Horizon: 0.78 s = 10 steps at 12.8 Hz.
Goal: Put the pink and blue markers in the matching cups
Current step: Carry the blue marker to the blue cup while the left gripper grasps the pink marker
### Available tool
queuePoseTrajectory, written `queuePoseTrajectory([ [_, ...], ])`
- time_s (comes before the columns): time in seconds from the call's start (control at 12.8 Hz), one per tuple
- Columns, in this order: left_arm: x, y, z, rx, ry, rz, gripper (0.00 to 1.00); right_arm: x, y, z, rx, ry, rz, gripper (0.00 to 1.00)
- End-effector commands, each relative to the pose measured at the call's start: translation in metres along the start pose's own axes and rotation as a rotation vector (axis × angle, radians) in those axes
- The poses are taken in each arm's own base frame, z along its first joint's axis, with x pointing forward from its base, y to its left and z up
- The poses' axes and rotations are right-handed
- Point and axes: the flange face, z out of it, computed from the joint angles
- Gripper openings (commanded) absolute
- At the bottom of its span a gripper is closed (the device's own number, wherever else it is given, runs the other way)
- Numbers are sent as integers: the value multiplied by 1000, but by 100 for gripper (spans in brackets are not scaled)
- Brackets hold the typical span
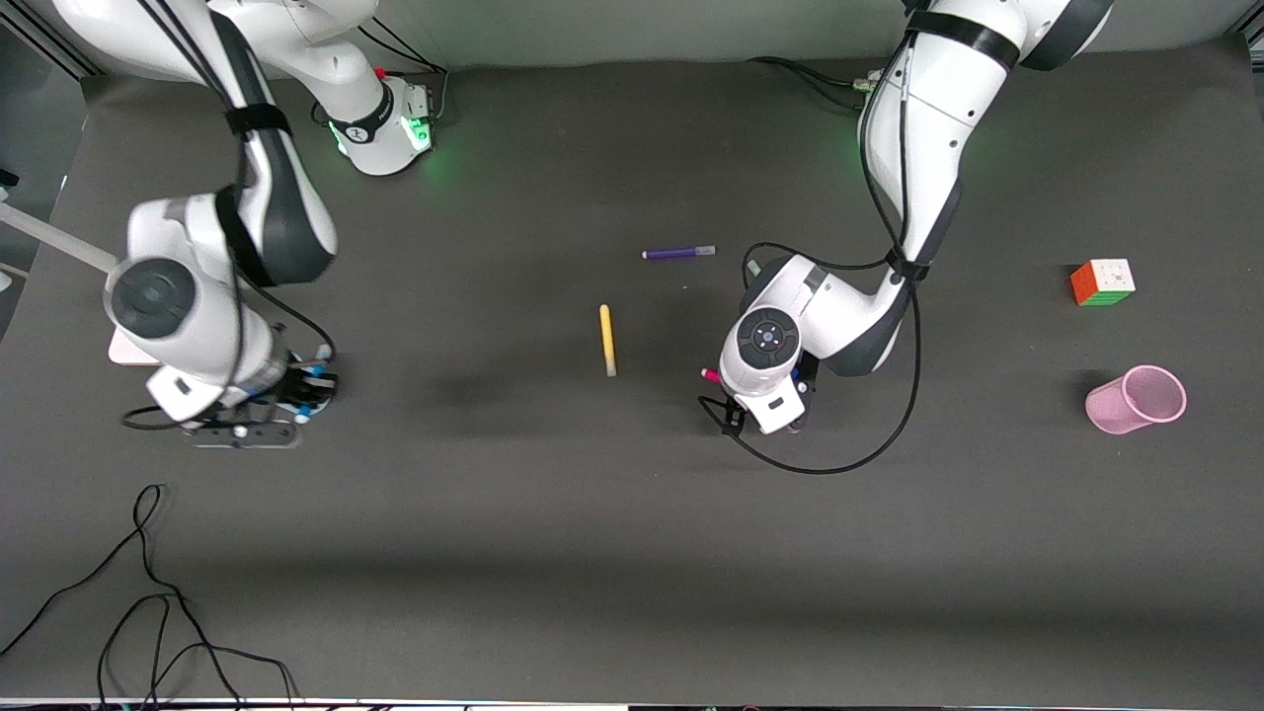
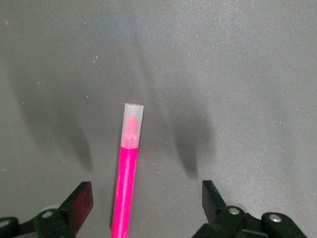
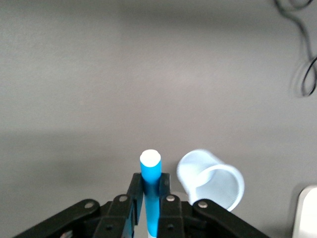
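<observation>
The pink marker (image 2: 126,188) lies on the dark mat, its pale cap pointing away from the wrist camera. Only its tip (image 1: 709,375) shows in the front view. My left gripper (image 2: 146,201) is open and low over it, one finger on each side, not touching; it is near the table's middle (image 1: 760,400). My right gripper (image 3: 150,184) is shut on the blue marker (image 3: 150,171), held end-up at the right arm's end of the table (image 1: 299,388). The pale blue cup (image 3: 210,182) is just beside the held marker, mouth toward the camera. The pink cup (image 1: 1136,398) is at the left arm's end.
A yellow marker (image 1: 607,339) and a purple marker (image 1: 679,253) lie on the mat near the middle. A colour cube (image 1: 1103,281) sits farther from the front camera than the pink cup. Loose black cables (image 1: 148,602) lie near the front edge. A pale flat object (image 1: 126,349) lies under the right arm.
</observation>
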Motion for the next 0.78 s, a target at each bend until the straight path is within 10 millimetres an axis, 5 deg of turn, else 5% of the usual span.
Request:
queuePoseTrajectory([
  [0.0,-6,-4,6,-3,13,-12,89,-53,61,9,32,137,-117,0],
  [0.31,-12,-18,19,26,28,7,84,-76,108,37,16,282,-193,0],
  [0.47,-14,-19,19,24,35,19,65,-85,102,53,11,353,-193,0],
  [0.55,-16,-21,19,25,36,24,47,-84,101,55,7,370,-188,0],
  [0.63,-17,-21,19,24,39,30,1,-82,99,58,7,374,-183,0],
  [0.7,-16,-20,17,21,38,28,0,-80,96,58,7,386,-181,0],
])
